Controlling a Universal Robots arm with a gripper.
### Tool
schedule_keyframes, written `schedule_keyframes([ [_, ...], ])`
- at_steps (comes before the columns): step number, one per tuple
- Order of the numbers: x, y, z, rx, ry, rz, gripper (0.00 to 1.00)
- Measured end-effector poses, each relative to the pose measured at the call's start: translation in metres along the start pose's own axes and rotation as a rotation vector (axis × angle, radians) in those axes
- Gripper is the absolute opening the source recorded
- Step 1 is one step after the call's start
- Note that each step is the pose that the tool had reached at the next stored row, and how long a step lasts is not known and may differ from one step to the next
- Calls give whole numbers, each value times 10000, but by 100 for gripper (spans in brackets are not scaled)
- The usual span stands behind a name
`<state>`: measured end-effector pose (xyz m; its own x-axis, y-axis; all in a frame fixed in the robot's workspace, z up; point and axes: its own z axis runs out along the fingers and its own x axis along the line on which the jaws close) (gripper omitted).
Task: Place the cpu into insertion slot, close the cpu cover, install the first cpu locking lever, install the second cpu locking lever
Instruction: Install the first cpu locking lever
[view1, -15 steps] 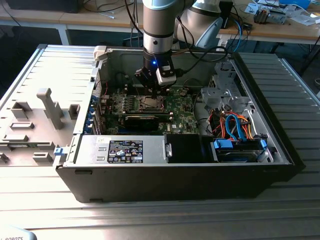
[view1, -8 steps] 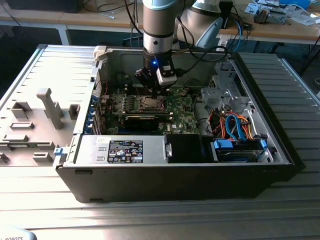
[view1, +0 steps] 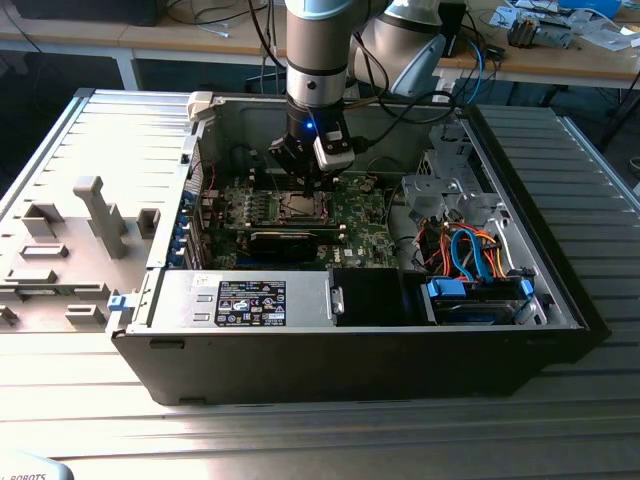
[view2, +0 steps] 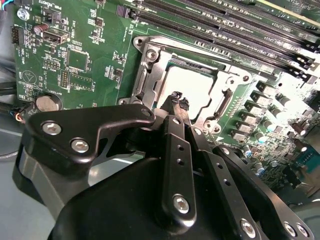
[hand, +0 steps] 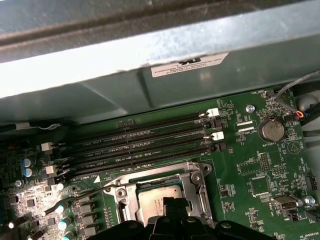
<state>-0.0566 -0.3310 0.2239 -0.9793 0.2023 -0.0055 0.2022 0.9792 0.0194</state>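
Jaws (view2: 178, 102) pinched together hover just above the dull silver-grey square cpu (view2: 192, 90), seated under the thin silvery cpu cover (view2: 150, 62), seemingly to press there.

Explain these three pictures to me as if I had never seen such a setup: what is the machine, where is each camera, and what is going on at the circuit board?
The machine is a single robot arm, reaching down into an open computer case that lies on its side. The exterior view comes from a camera standing off the arm; both wrist views come from cameras riding near the arm's end, looking at the green circuit board. The gripper, the black part in the second wrist view, has its jaws drawn together just over the cpu, the dull silver square. The cpu lies in the insertion slot, with the cpu cover, a silvery frame, down around it. Long black memory slots run beside the socket. Nothing appears held.
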Motion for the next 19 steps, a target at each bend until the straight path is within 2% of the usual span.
schedule_keyframes([
  [19, 0, 0, 0, -1, 6, -320, 11],
])
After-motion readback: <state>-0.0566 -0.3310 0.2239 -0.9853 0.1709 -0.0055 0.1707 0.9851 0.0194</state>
